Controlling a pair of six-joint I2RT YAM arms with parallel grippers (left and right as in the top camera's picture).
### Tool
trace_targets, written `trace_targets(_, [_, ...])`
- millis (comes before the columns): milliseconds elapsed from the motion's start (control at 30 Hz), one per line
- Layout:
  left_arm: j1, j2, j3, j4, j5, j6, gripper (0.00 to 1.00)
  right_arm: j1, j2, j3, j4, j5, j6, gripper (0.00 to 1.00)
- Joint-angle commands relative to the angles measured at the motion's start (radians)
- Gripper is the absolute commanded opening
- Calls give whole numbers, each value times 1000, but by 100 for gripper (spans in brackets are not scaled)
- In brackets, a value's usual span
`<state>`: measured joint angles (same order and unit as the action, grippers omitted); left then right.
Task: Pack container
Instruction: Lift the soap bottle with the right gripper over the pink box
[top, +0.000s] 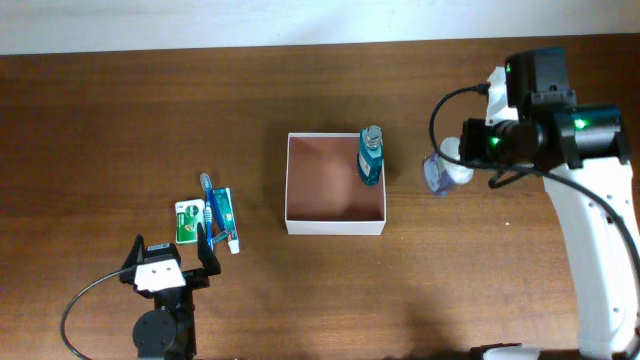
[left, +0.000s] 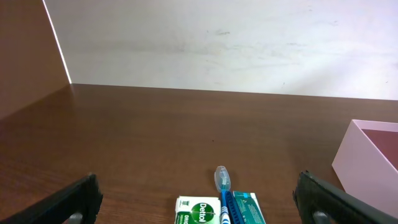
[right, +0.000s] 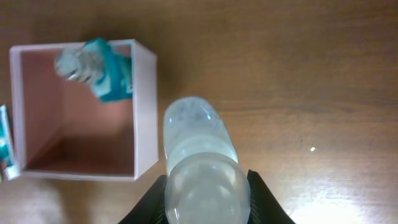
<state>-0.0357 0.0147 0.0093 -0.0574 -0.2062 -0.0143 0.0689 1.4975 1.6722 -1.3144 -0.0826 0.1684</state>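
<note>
Container (top: 336, 226) is holding only a teal bottle (top: 371, 156). Just beside it my right pincer (right: 207, 199) is clamping a clear bottle (right: 193, 134); my left pincer (left: 199, 199) is gaping, toiletries (top: 210, 215) waiting ahead.

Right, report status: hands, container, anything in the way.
Left hand open, empty, near toiletries. Right hand shut on clear bottle, beside container. Teal bottle upright inside, far right corner. Nothing over the opening.

Teal bottle (top: 371, 155) stands in the container (top: 336, 227) by its right wall.
</note>
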Motion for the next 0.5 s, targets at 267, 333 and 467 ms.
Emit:
trace_targets(267, [6, -10, 0, -7, 7, 19, 100, 247, -56, 34, 25, -44, 58, 24])
trace_targets(333, [6, -10, 0, -7, 7, 19, 100, 282, -56, 34, 50, -32, 72, 24])
trace_targets(467, [6, -10, 0, -7, 7, 19, 100, 333, -50, 34, 101, -11, 85, 24])
